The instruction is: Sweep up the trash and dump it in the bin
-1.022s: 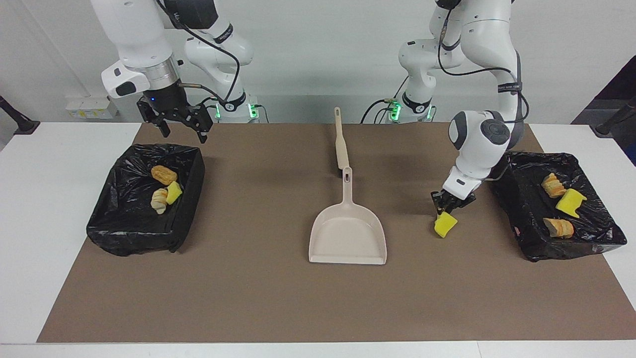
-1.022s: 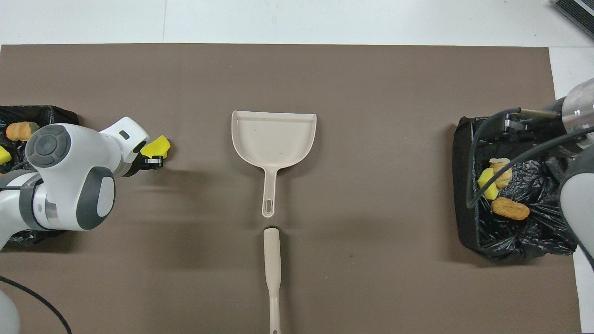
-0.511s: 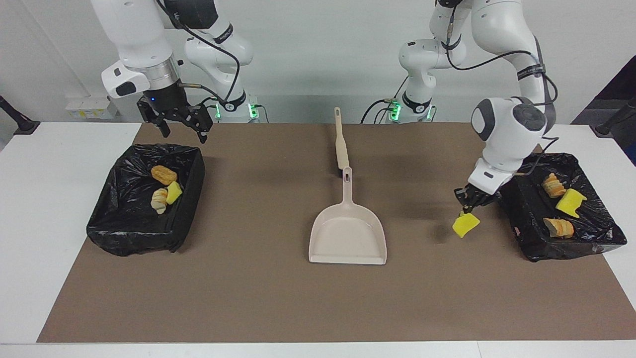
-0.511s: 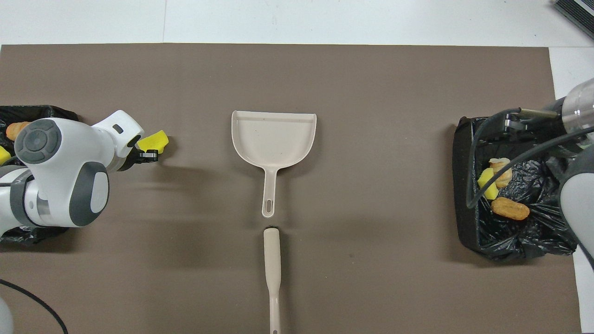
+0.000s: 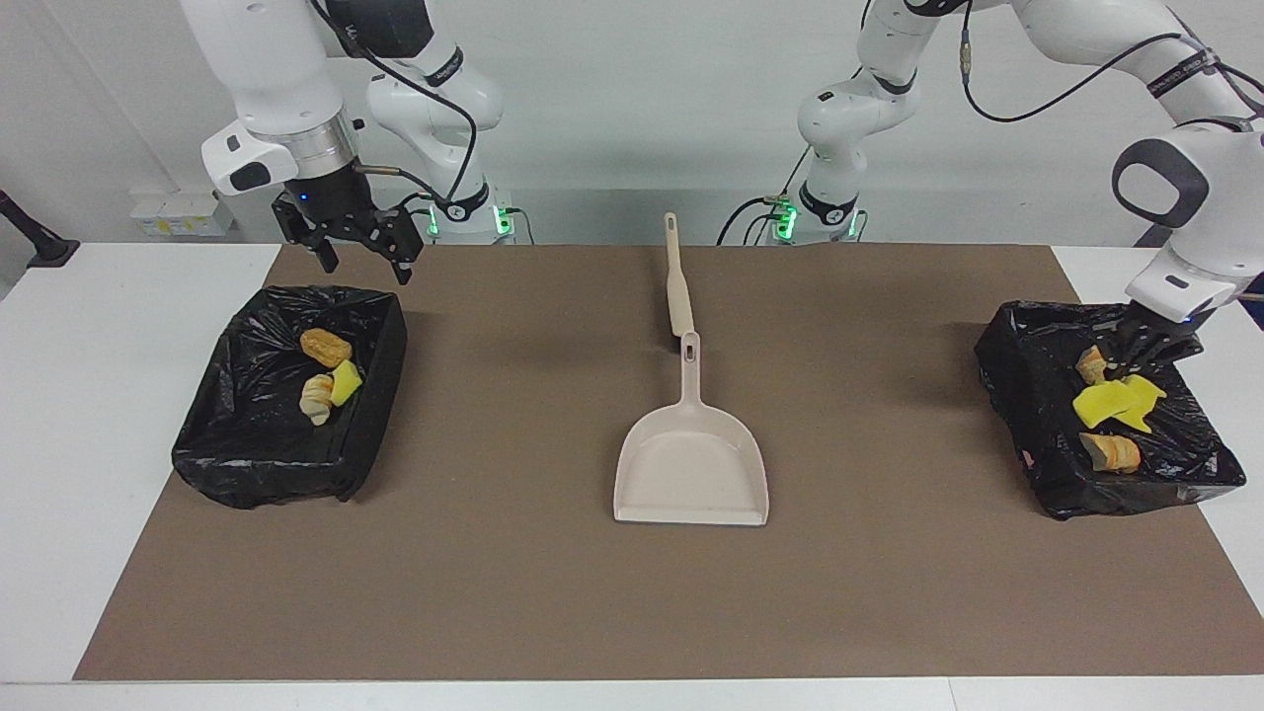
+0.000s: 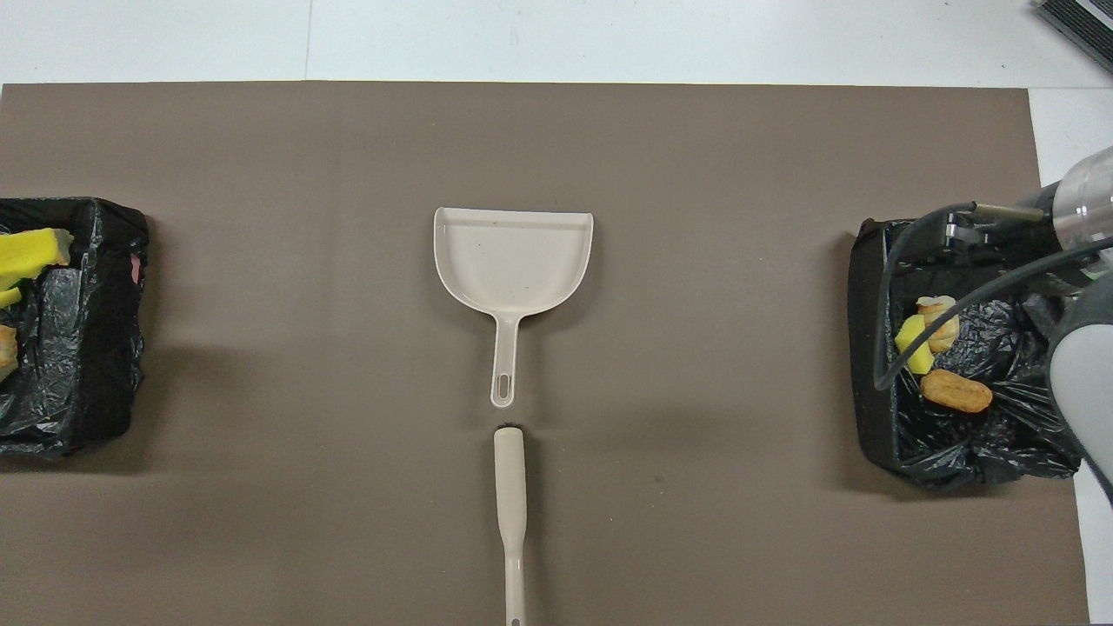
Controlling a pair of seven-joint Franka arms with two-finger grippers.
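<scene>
- The brush (image 5: pixel 677 281) lies nearest the robots at mid-table, its long handle running straight away from them, slim end toward the robots.
- In line with it and a little farther out sits the beige dustpan (image 5: pixel 691 466): handle pointing back at the brush, open mouth facing away from the robots. The dustpan's handle end almost meets the brush's head.
- The right gripper (image 5: pixel 360 242) hangs with its fingers spread and nothing in them, over the near edge of the black-lined bin (image 5: pixel 259 449) at the right arm's end; this arm waits.
- In that bin lie a golden-brown bread chunk (image 5: pixel 325 347), a paler bread piece (image 5: pixel 317 397) and a yellow sponge piece (image 5: pixel 346 382), the last two touching.
- The left gripper (image 5: pixel 1131 370) is over the other black-lined bin (image 5: pixel 1027 434), at the left arm's end, clenched on a yellow sponge scrap (image 5: pixel 1104 403), whose long axis lies roughly along the table's length.
- Beside the held scrap are another yellow sponge (image 5: pixel 1145 390), a bread piece (image 5: pixel 1090 363) nearer the robots, and a tan bread chunk (image 5: pixel 1116 452) farther out.
- A second ago the left gripper was closing on that scrap low over the brown mat (image 5: pixel 553 592), between dustpan and bin; since then it has carried it over the bin. Dustpan, brush and right gripper have not moved.
</scene>
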